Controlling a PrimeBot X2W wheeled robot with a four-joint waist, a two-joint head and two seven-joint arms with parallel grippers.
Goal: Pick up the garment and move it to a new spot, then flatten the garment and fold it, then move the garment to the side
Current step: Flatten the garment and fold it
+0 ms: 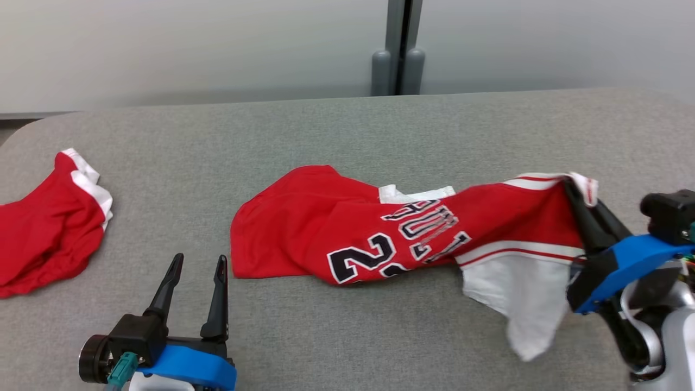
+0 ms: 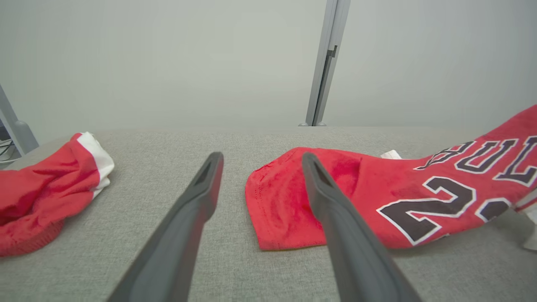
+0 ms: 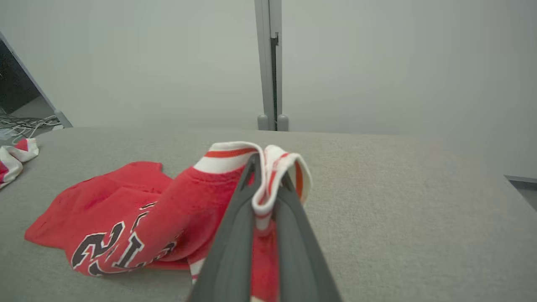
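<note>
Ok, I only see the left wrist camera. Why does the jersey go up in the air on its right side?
Observer: The right gripper is shut on the jersey, holding that end above the table.
Operator: Is it squished between the fingers?
Observer: Yes, and its striped trim pokes out past the fingers.
Operator: Does anything dangle?
Observer: A big white flap hangs below that grip.

Left tool (image 1: 200,257) and right tool (image 1: 573,187): long dark fingers (image 1: 165,288); blue brackets (image 1: 187,366); silver forearm (image 1: 676,336).
</note>
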